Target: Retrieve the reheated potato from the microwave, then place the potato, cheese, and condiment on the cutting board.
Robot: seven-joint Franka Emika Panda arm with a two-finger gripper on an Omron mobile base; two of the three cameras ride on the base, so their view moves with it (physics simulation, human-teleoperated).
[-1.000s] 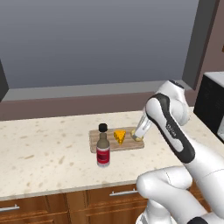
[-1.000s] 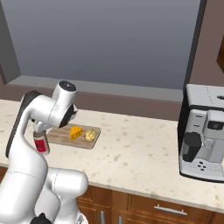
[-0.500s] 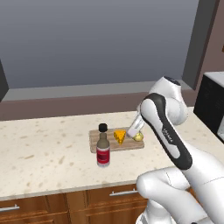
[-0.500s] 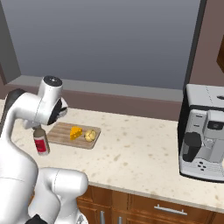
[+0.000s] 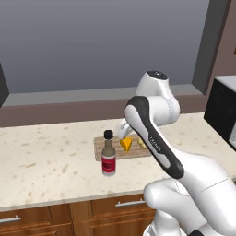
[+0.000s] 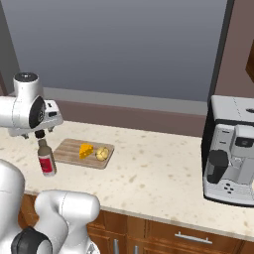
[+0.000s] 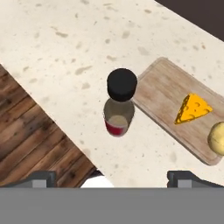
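The condiment bottle (image 6: pixel 46 158) (image 5: pixel 109 159) stands upright on the counter, just off the cutting board's (image 6: pixel 67 149) (image 5: pixel 103 146) front left corner. On the board lie the orange cheese wedge (image 6: pixel 86 150) (image 5: pixel 126 144) and the pale potato (image 6: pixel 102 153) (image 5: pixel 142 144), side by side. My gripper (image 6: pixel 39 134) hangs open just short of the bottle's black cap. In the hand view the gripper (image 7: pixel 113 178) looks down on the bottle (image 7: pixel 121 87), its tips wide apart with nothing between them. The cheese (image 7: pixel 192 108) and potato (image 7: pixel 216 138) lie to the right on the board (image 7: pixel 164 89). The microwave is out of view.
A coffee machine (image 6: pixel 233 163) stands on the counter at the right. The counter's front edge (image 7: pixel 65 127) runs close beside the bottle, with wooden floor (image 7: pixel 30 140) below. A grey wall and dark ledge (image 6: pixel 129 111) close off the back.
The arm has swung left, carrying the open gripper closer to the bottle. Bottle, cheese and potato have stayed in place.
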